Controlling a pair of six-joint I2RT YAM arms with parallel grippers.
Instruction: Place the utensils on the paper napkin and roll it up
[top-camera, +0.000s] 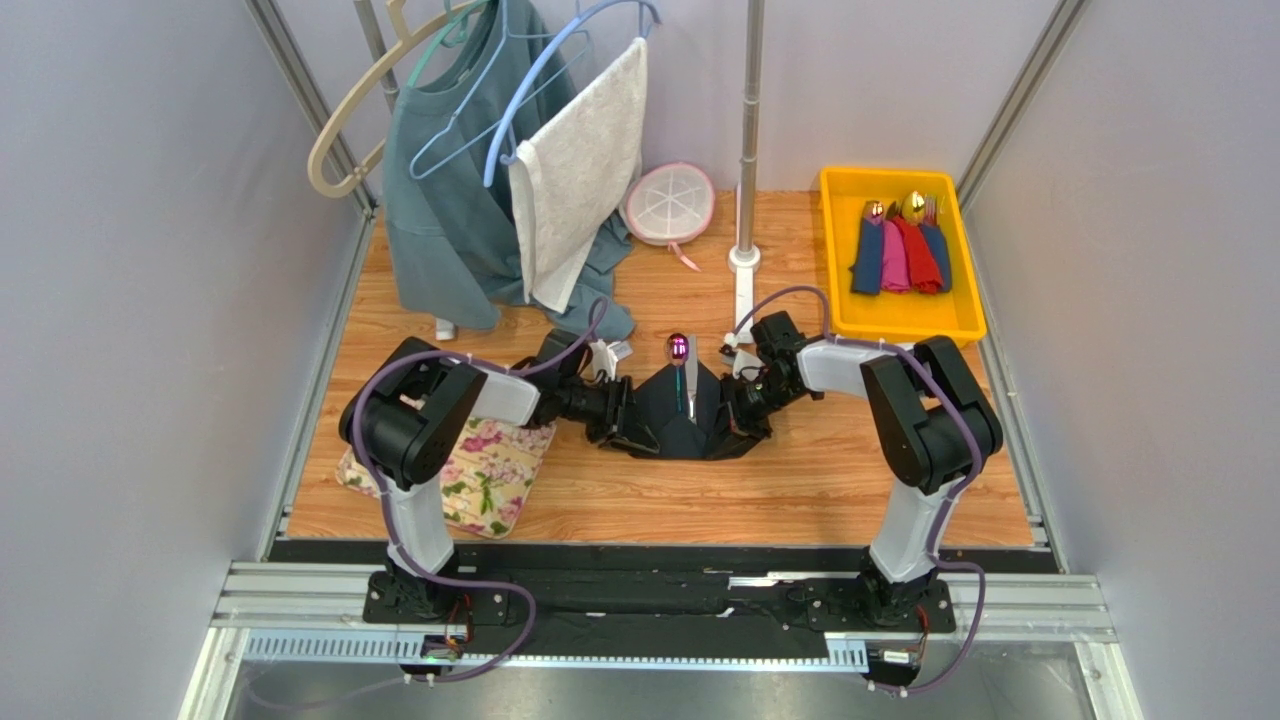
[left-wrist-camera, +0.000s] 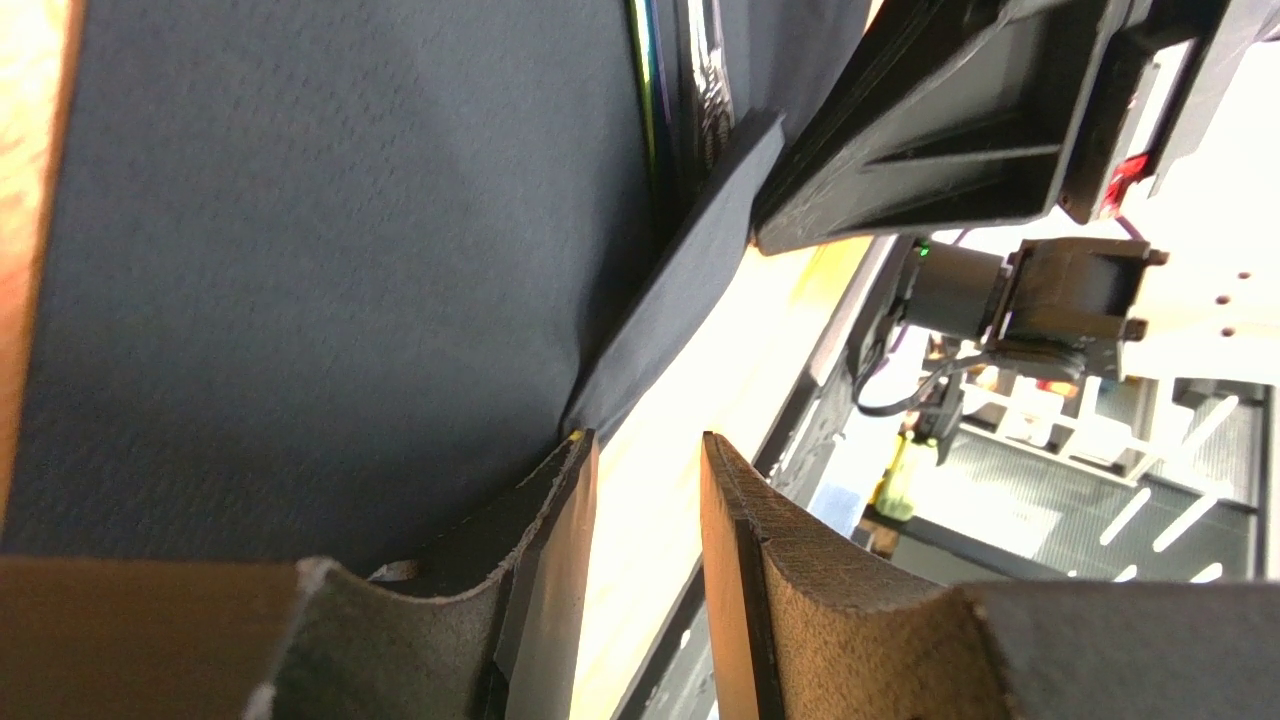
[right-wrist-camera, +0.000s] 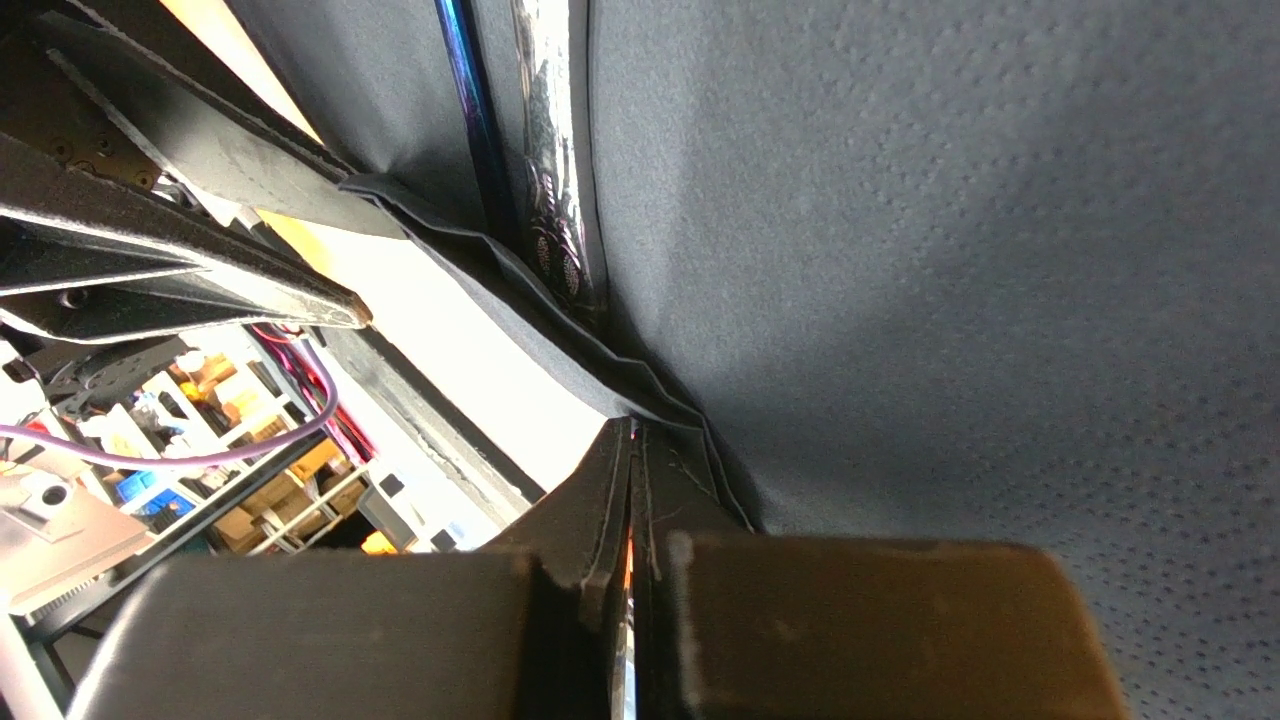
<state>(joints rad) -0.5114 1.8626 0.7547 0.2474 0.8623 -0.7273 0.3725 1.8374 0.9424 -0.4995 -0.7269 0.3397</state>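
Over the table (top-camera: 842, 480), left pincer (left-wrist-camera: 649, 444) ajar and empty, right pincer (right-wrist-camera: 631, 435) tight on paper napkin (right-wrist-camera: 977, 300)

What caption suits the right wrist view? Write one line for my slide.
Right gripper shut on the folded edge of the paper napkin, utensils lying crosswise to the crease.

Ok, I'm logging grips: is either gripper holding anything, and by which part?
The right gripper is shut on the thin black paper napkin, pinching its folded edge. The left gripper is open, holding nothing.
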